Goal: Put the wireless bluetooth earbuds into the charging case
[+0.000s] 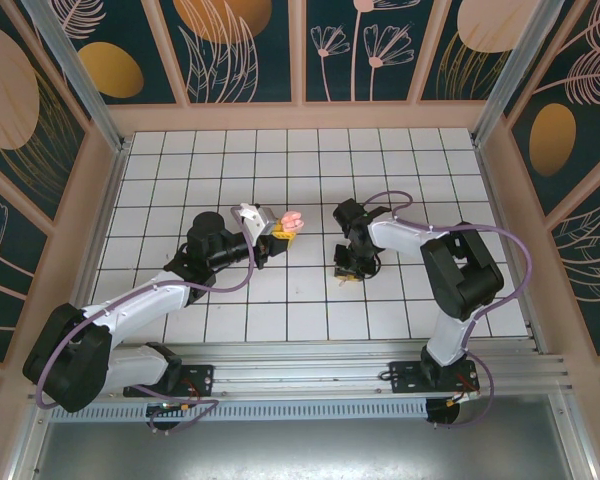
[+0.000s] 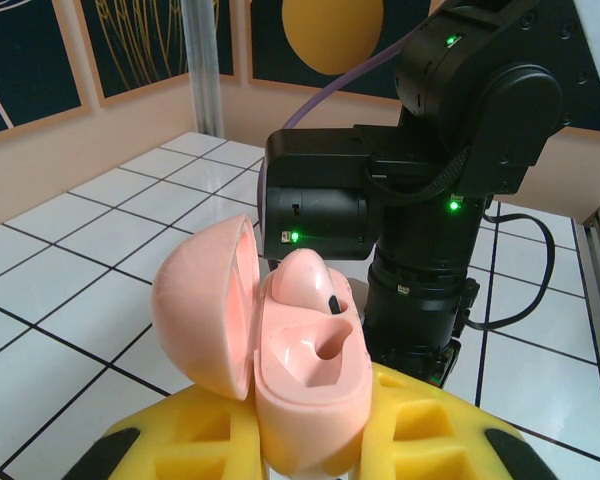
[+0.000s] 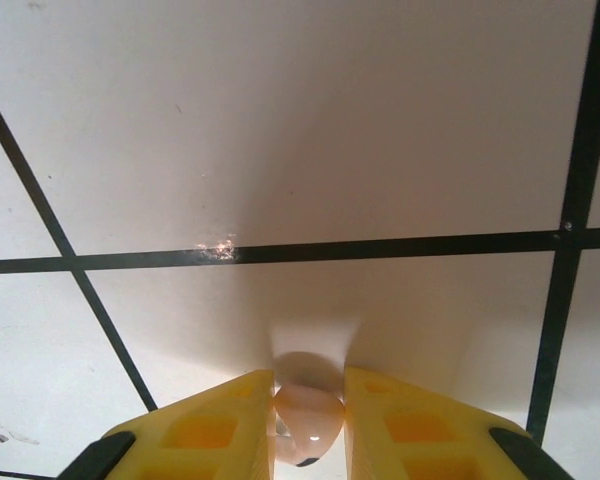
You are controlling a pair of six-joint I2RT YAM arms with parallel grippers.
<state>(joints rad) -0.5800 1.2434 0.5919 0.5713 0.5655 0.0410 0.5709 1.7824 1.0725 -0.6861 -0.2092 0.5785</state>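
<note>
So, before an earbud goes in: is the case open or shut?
Open: the case has its lid swung back left, hollow inside exposed.

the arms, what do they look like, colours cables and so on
Both the left arm and right arm have white links between bulky black joint housings. A purple cable loops along each. The fingers are yellow moulded blocks with square recesses and black corners. Small green lights glow on the right arm's black housings.

charging case [image 2: 305,380] in left hand [image 2: 305,445], 1 earbud [image 2: 302,275] inside, 2nd earbud [image 3: 307,418] in right hand [image 3: 308,432], over table [image 1: 310,160]
</note>
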